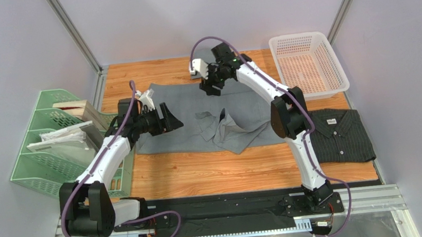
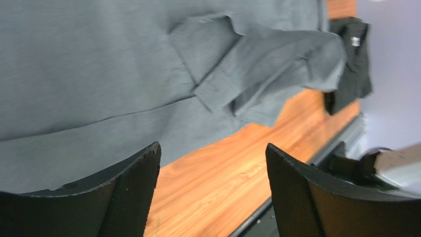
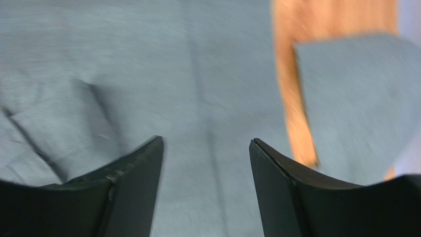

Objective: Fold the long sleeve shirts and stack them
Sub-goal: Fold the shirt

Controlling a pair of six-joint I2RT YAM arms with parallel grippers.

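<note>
The mid-grey shirt (image 1: 194, 105) lies spread across the worktop (image 1: 213, 174), with sleeve and collar bunched towards its near right; the charcoal shirt (image 1: 339, 134) sits folded at the near right. Both hang released and empty: the left tool (image 1: 173, 119) over the mid-grey shirt's left edge, the right tool (image 1: 211, 86) over its far edge. My advice: flatten that bunched sleeve first, then grip matching edges so the fold lands square

You get an evenly bright, sharp top view with only faint, soft shadows, while your right wrist view smears the grey shirt (image 3: 148, 74) in motion blur and your left wrist view catches a glossy sheen on the wooden table (image 2: 222, 177).
</note>
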